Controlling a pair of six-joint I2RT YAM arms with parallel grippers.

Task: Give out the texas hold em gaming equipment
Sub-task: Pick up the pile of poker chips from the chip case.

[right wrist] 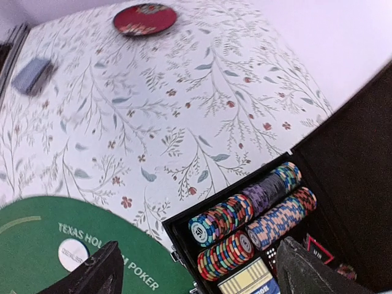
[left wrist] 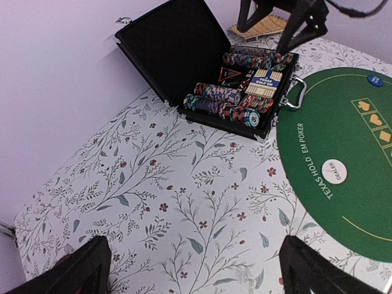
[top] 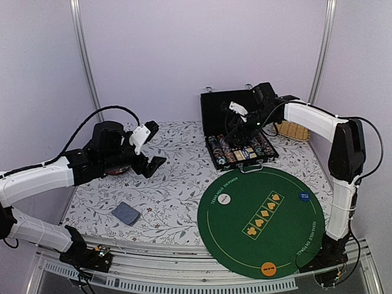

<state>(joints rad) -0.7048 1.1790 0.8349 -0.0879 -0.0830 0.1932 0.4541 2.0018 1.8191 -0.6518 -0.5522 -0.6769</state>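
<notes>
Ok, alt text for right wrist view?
Open black case of striped poker chips at lower right, beside a green poker mat bearing a white disc. A red dish and a card deck lie farther off.

The left arm [top: 43,174] reaches from the lower left of the top view toward centre left, with its forearm nearly level. The left end effector [top: 154,146] points rightward with its jaws spread wide. Its dark fingers [left wrist: 73,269] sit at the bottom corners of its wrist view. The right arm [top: 346,159] rises along the right edge, bends, and stretches leftward to the upper centre. The right end effector [top: 237,136] tilts downward with its jaws well apart, and its fingertips [right wrist: 92,275] show at the bottom of its wrist view.
</notes>
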